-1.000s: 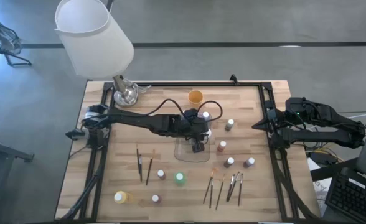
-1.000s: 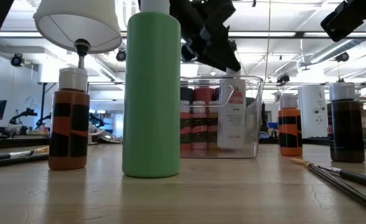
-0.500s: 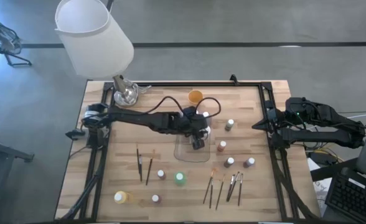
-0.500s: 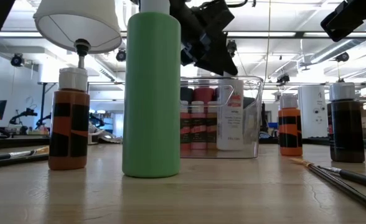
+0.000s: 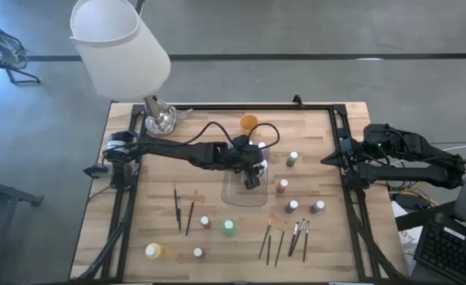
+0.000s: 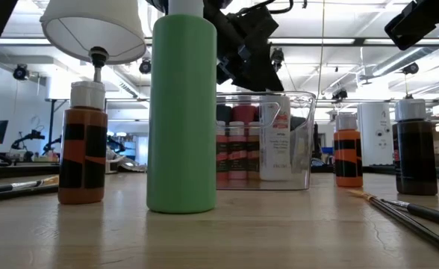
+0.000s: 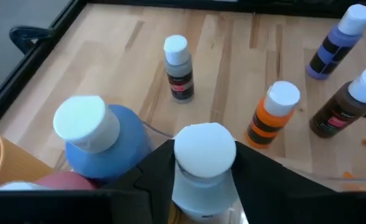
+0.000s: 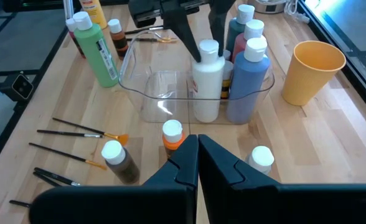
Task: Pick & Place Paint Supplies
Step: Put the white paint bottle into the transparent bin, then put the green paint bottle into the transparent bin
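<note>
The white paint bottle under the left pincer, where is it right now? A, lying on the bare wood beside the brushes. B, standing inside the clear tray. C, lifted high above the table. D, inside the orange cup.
B: the white bottle stands upright inside the clear tray next to the blue bottle, with the left pincer's fingers on either side of its cap.

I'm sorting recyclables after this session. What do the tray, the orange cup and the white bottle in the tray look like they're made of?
The tray: clear, glossy, rigid plastic by its look; the bottles and table show through its walls. The orange cup: probably plastic, matte, opaque, thin-rimmed; paper can't be excluded. The white bottle: opaque, smooth plastic, it seems, with a white cap.
</note>
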